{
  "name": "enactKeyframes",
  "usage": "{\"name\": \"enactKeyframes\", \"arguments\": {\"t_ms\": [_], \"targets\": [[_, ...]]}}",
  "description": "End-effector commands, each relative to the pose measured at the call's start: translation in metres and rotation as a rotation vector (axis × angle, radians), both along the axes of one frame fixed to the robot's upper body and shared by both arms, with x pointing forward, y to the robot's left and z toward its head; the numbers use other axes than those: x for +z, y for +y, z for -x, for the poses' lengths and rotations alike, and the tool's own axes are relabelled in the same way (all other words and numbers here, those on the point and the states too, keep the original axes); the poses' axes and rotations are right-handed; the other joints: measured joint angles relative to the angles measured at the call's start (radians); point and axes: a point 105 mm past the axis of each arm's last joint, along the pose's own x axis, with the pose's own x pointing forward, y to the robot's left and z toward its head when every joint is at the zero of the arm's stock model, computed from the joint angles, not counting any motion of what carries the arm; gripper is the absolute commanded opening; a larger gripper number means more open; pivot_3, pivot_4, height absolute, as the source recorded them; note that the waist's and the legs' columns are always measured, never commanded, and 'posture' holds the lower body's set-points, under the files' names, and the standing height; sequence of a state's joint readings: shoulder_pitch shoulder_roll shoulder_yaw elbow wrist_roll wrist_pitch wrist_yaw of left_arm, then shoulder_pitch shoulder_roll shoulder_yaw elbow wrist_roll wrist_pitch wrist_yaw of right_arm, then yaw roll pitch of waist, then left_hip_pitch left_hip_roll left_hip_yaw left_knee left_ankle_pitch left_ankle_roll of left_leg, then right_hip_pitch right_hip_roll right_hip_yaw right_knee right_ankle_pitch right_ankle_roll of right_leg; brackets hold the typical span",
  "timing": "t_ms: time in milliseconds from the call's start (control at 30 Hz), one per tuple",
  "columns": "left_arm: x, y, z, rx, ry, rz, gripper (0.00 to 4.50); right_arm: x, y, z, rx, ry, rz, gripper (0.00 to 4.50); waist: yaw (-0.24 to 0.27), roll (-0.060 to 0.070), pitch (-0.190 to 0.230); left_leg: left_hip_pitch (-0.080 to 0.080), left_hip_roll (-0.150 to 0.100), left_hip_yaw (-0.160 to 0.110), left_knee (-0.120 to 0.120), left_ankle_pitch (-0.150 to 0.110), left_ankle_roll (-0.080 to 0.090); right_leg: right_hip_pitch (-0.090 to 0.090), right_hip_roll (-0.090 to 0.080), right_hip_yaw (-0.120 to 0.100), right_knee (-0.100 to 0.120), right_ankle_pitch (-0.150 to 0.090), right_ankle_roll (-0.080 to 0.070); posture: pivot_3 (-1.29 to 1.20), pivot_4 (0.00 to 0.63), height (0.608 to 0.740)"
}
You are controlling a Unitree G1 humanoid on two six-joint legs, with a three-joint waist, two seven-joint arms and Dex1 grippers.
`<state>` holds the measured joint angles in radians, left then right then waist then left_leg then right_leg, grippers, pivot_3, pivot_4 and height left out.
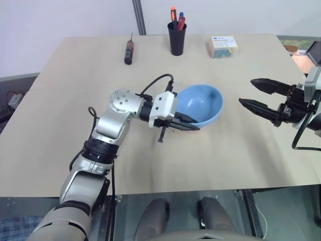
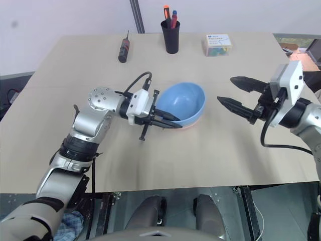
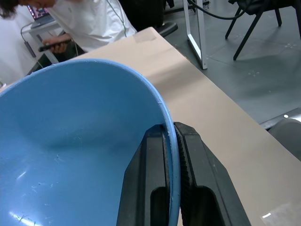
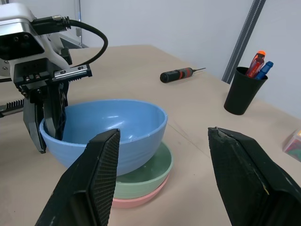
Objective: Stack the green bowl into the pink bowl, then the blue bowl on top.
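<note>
The blue bowl point(image 1: 200, 103) hangs tilted near the middle of the table. My left gripper point(image 1: 186, 122) is shut on its near rim, one finger inside and one outside; the left wrist view shows the fingers point(image 3: 146, 179) pinching that rim point(image 3: 170, 141). In the right wrist view the blue bowl point(image 4: 117, 132) rests partly in the green bowl point(image 4: 141, 181). The green bowl sits nested in the pink bowl point(image 4: 136, 201) on the table. My right gripper point(image 1: 247, 92) hovers open to the right of the bowls, pointing at them, with nothing between its fingers.
Along the table's far edge lie a black and red screwdriver point(image 1: 129, 51), a black cup of pens point(image 1: 176, 37) and a small clear box of coloured pieces point(image 1: 222, 46). A person in a white shirt point(image 3: 89, 19) sits beyond the table.
</note>
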<state>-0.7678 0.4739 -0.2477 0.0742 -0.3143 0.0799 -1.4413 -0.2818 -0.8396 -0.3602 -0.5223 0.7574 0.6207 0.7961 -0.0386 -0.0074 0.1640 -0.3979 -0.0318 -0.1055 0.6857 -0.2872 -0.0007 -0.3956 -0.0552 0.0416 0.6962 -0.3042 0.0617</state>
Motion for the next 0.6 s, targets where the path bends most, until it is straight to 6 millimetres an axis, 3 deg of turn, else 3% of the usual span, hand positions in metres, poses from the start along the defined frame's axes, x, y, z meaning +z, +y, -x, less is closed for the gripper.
{"name": "enactKeyframes", "arguments": {"t_ms": [33, 200, 233, 300, 467, 600], "targets": [[0.017, -0.002, -0.015, 0.076, -0.111, 0.060, 1.41, 0.012, 0.001, 0.007, 0.000, -0.061, 0.009, 3.14, 0.000, 0.000, 0.000, 0.000, 0.000, 0.000, 0.000, 0.000, 0.000, 0.000, 0.000, 0.000, 0.000, 0.000, 0.000, 0.00, 0.150, 0.740], [0.014, 0.002, -0.024, 0.108, -0.141, 0.047, 3.23, 0.012, 0.001, 0.006, 0.001, -0.062, 0.009, 3.14, -0.001, 0.000, 0.000, 0.000, 0.000, 0.000, 0.000, 0.000, 0.000, 0.000, 0.000, 0.000, 0.000, 0.000, 0.000, 0.00, 0.150, 0.740], [0.015, 0.001, -0.025, 0.113, -0.146, 0.059, 3.83, 0.013, 0.001, 0.005, 0.001, -0.062, 0.010, 3.14, 0.000, 0.000, 0.000, 0.000, 0.000, 0.000, 0.000, 0.000, 0.000, 0.000, 0.000, 0.000, 0.000, 0.000, 0.000, 0.00, 0.150, 0.740], [0.016, 0.001, -0.025, 0.116, -0.148, 0.068, 4.34, 0.013, 0.001, 0.005, 0.001, -0.062, 0.011, 3.14, 0.000, 0.000, 0.000, 0.000, 0.000, 0.000, 0.000, 0.000, 0.000, 0.000, 0.000, 0.000, 0.000, 0.000, 0.000, 0.00, 0.150, 0.740], [0.018, 0.008, -0.026, 0.165, -0.094, 0.115, 4.45, 0.010, -0.001, 0.006, 0.001, -0.044, 0.017, 3.14, 0.000, 0.000, 0.000, 0.000, 0.000, 0.000, 0.000, 0.000, 0.000, 0.000, 0.000, 0.000, 0.000, 0.000, 0.000, 0.00, 0.150, 0.740], [0.012, 0.038, -0.027, 0.289, 0.043, 0.152, 4.45, 0.000, -0.007, 0.008, 0.000, -0.002, 0.018, 3.14, -0.006, 0.000, 0.000, 0.001, 0.001, 0.000, 0.000, 0.000, 0.000, 0.000, 0.001, 0.001, 0.000, 0.000, 0.000, 0.00, 0.150, 0.740]]}}
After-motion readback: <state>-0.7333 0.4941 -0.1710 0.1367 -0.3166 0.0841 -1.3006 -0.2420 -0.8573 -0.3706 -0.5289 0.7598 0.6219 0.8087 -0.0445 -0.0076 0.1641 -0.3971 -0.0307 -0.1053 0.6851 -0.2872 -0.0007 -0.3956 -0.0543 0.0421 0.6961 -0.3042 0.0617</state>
